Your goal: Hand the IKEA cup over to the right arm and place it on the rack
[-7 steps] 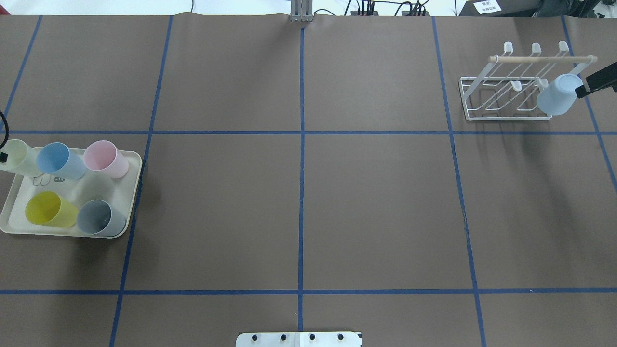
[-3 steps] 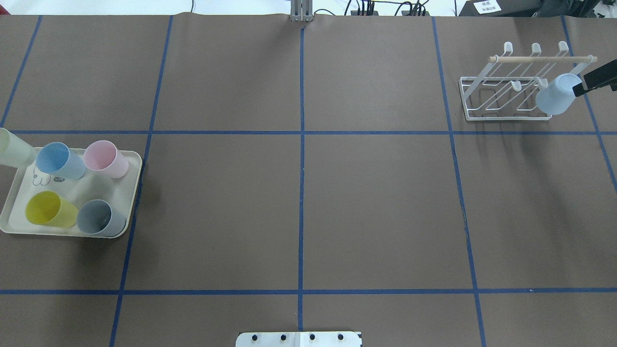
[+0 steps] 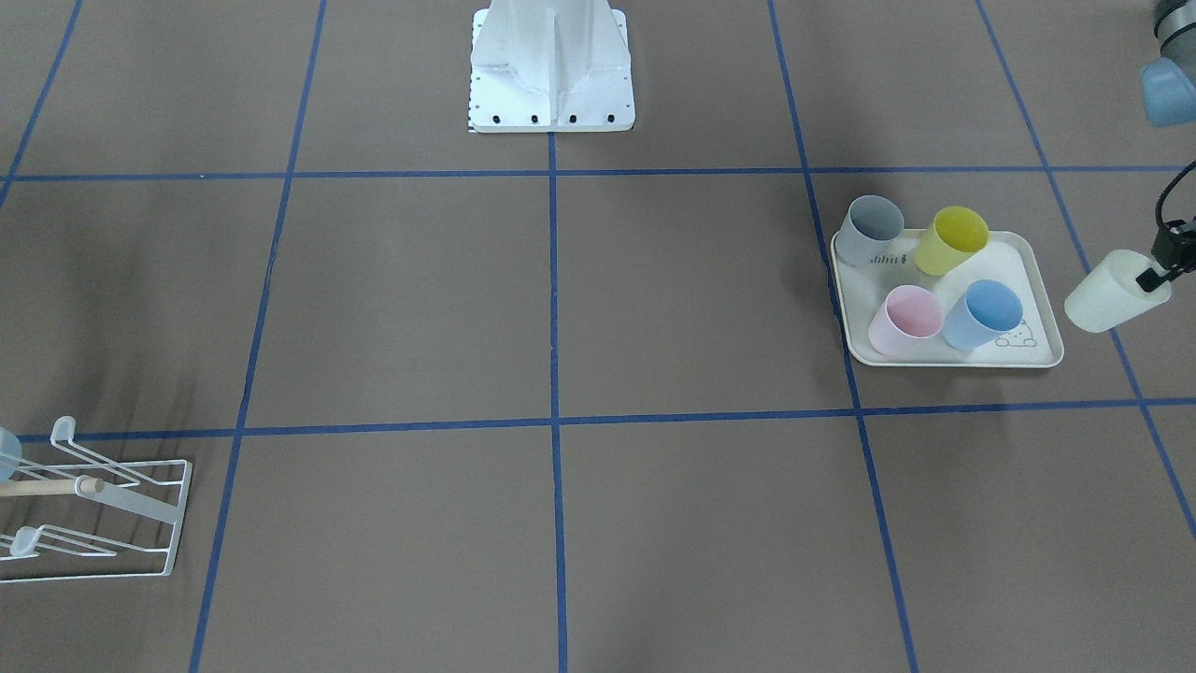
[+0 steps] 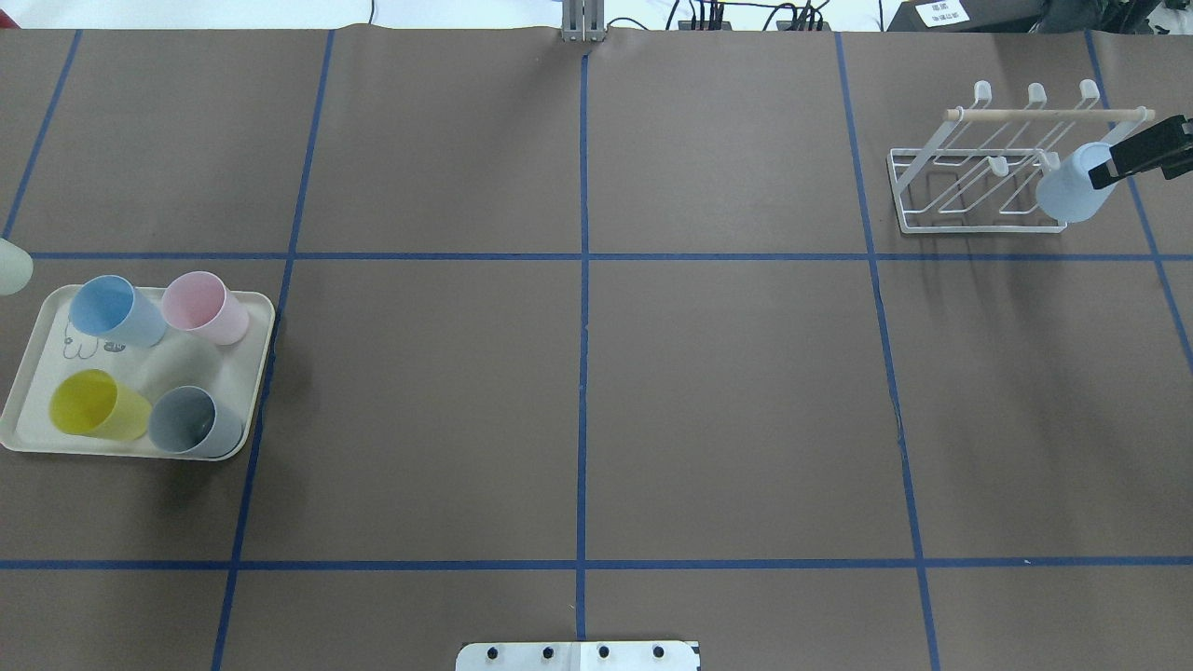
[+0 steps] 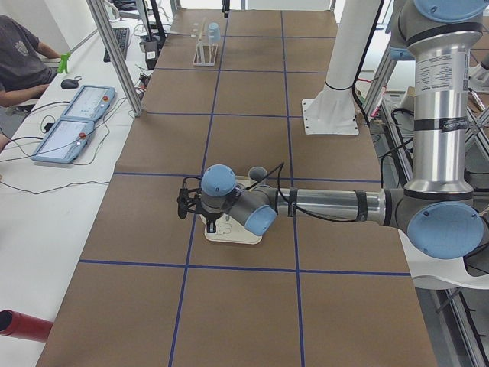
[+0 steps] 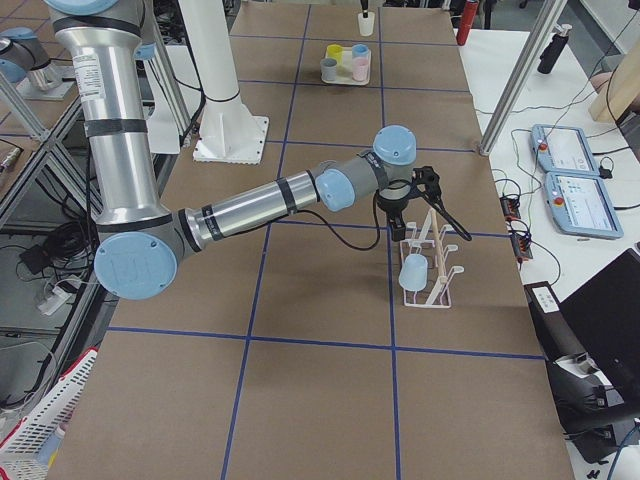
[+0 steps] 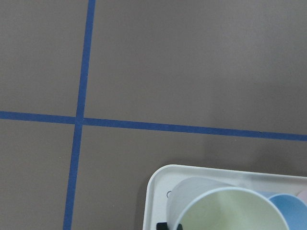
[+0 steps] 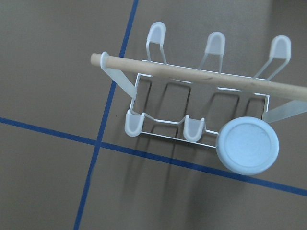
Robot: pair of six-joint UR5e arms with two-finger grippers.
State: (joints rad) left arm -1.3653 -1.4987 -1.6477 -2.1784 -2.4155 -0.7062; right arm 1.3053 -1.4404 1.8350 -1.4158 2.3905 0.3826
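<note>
Overhead exterior, far left edge: the pale green IKEA cup point(image 4: 11, 266) hangs beside the tray point(image 4: 268, 328), its rim pinched by the left claw point(image 3: 1151, 277). Best carry it level toward centre for the handover. Far right, a light blue cup point(image 4: 1067, 191) sits inverted on the rack point(image 4: 1025, 115). The right claw point(image 4: 1104, 172) is open.

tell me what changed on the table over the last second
The left gripper lifted the pale green cup it grips, almost out of the overhead view. The right gripper edged slightly inward over the pale blue cup on the rack. The tray, its four cups and the rack stayed put.
</note>
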